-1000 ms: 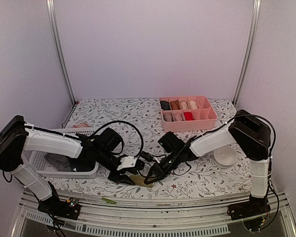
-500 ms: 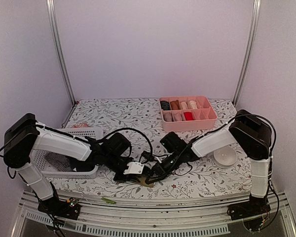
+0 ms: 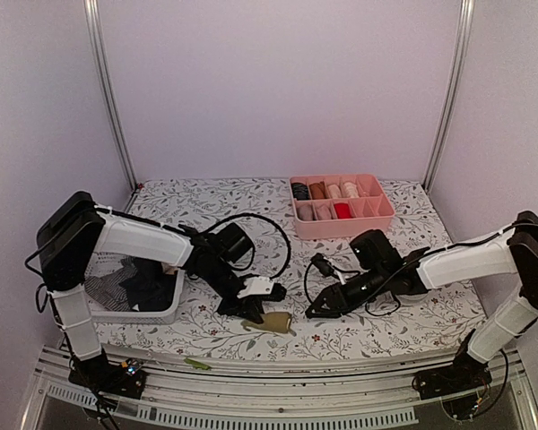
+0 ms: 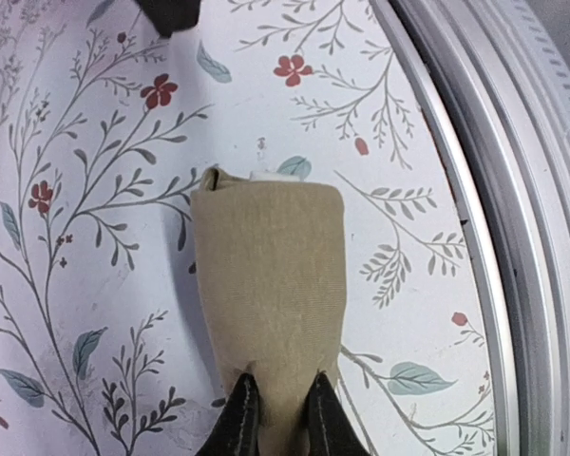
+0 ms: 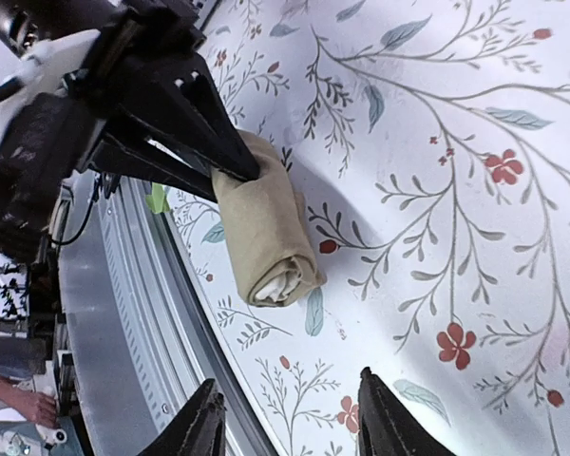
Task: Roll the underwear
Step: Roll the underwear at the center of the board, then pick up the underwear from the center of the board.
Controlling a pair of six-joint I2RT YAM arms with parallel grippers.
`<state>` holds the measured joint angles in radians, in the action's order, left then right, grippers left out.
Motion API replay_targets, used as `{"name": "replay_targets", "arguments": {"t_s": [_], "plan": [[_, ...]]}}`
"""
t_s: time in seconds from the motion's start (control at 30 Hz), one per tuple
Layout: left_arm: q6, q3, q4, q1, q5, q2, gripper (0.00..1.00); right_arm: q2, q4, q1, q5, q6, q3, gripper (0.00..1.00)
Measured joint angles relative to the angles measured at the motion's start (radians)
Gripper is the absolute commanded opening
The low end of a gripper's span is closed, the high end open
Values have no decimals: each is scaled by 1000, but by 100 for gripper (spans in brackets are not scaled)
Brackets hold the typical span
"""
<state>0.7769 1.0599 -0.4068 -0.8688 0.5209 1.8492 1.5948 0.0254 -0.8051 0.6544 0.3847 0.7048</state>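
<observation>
— Left wrist view: what holds the underwear (image 4: 271, 275)?
— My left gripper (image 4: 277, 404) pinches one end so the roll cannot unwind, right of the basket (image 3: 152, 315). My right gripper (image 5: 290, 410) stands spread, clear of it.

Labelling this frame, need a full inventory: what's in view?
Olive-tan rolled cloth underwear: one, near table edge, centre.
Loose cloth garments: count unclear, dark and striped, in the basket.
White plastic mesh basket: one, left.
Pink divided plastic tray: one, far right-centre.
Rolled items: count unclear, black, brown, cream, red, in tray compartments.
Floral-print table: one, white.
Left hand: one, black, shut on the olive-tan roll's end.
Right hand: one, black, open, empty, beside the roll.
</observation>
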Motion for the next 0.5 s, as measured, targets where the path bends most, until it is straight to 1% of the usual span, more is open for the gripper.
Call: {"name": "replay_targets", "arguments": {"t_s": [0.07,0.13,0.27,0.4,0.5], "plan": [[0,51,-60,24,34,38,0,-65,-6,-1,-50,-5,-19,49],[1,84,-100,37,59,62,1,-91,-18,-3,-85,-12,-20,49],[6,116,-150,41,76,84,0,-122,-70,-34,-202,-45,-18,53],[16,167,-209,45,108,126,0,-223,-93,-163,-367,-107,-18,60],[17,199,-249,55,136,154,0,-256,-92,-277,-482,-174,-3,61]]}}
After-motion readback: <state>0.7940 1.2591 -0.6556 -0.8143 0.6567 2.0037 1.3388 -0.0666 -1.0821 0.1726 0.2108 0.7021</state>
